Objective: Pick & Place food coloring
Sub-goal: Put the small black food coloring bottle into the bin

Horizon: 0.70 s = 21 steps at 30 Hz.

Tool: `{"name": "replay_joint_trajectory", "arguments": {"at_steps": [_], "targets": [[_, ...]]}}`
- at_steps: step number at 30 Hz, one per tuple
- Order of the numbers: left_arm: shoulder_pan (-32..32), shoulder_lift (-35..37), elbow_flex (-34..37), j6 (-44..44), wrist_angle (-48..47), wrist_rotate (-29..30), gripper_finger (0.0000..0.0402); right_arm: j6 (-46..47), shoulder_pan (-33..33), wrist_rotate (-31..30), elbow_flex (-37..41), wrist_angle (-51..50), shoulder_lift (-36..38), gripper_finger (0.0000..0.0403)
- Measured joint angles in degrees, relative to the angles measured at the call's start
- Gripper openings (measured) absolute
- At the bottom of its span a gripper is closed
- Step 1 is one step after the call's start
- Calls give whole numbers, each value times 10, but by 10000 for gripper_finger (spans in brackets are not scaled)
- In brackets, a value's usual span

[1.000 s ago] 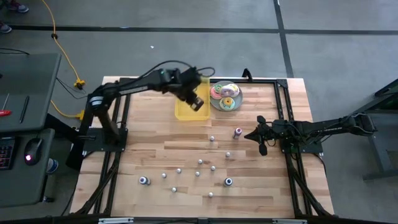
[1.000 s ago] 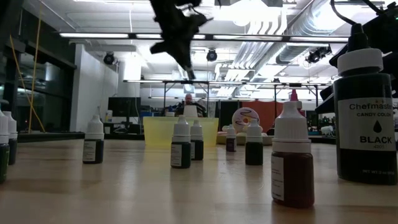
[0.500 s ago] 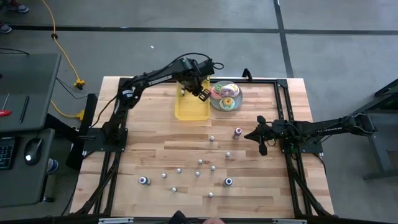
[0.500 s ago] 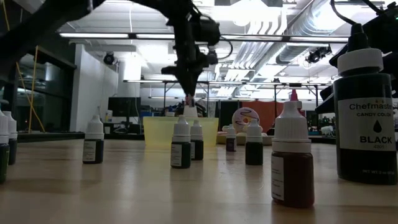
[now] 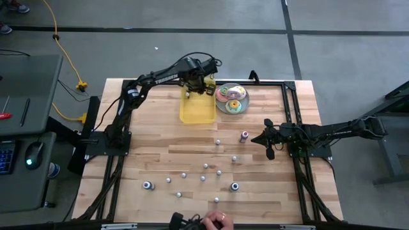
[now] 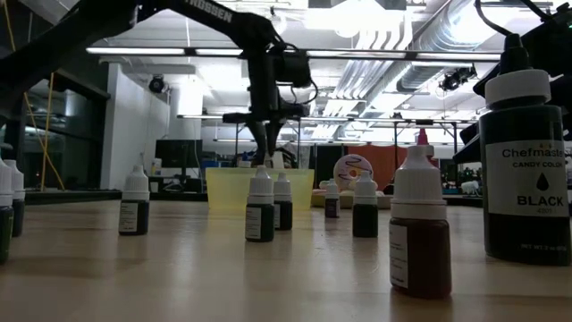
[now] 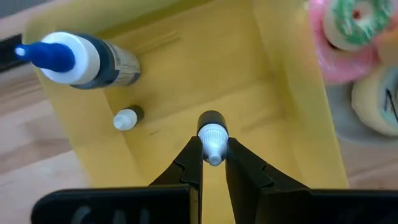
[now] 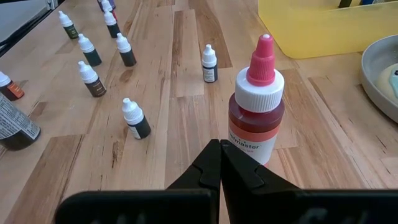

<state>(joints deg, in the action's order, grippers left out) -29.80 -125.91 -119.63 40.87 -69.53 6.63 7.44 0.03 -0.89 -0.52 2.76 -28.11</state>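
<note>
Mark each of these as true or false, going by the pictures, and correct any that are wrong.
1. The left gripper holds a small white-capped bottle over the yellow tray. True.
2. The yellow tray holds no bottles yet. False: a larger blue-tipped bottle stands upright in it, and a small bottle is in it too.
3. The right gripper is clamped on the red bottle. False: its fingers are shut together just short of that bottle, which stands free on the table.
4. The plate of doughnuts sits beside the tray. True.
5. All the bottles are off the table. False: many small bottles stand scattered there.
</note>
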Motion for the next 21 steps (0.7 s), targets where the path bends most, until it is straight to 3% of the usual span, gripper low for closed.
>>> {"name": "replay_joint_trajectory", "arguments": {"at_steps": [9, 21], "targets": [[-6, -1, 44, 87, 54, 33, 33, 0, 0, 0, 0, 0, 0, 0], [-30, 0, 65, 107, 55, 42, 33, 0, 0, 0, 0, 0, 0, 0]]}}
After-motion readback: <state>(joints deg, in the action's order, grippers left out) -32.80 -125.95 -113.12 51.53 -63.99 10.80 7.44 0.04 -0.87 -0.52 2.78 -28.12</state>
